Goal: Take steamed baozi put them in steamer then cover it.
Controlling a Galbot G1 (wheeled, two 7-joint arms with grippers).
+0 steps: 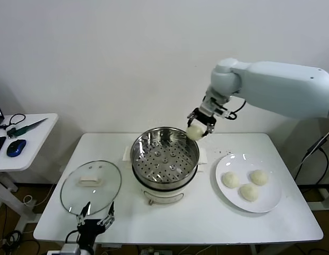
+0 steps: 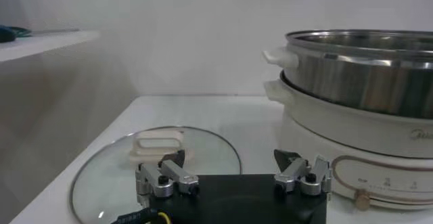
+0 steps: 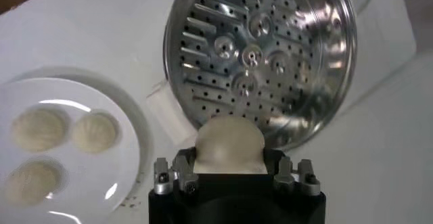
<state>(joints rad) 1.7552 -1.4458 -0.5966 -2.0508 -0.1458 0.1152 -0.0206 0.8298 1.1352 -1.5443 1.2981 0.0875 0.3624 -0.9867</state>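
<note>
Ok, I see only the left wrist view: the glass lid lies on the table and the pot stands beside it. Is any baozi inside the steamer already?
Observer: No. The steamer basket is empty; its perforated bottom is bare.
Operator: Where are the baozi then?
Observer: Three lie on a white plate on the steamer's right. The fourth baozi is in the right hand.
Operator: Is that hand above the steamer?
Observer: It is above the basket's far right rim, shut on the bun.
Operator: And my left hand?
Observer: The left hand is open, low at the table's near edge, by the cover.
</note>
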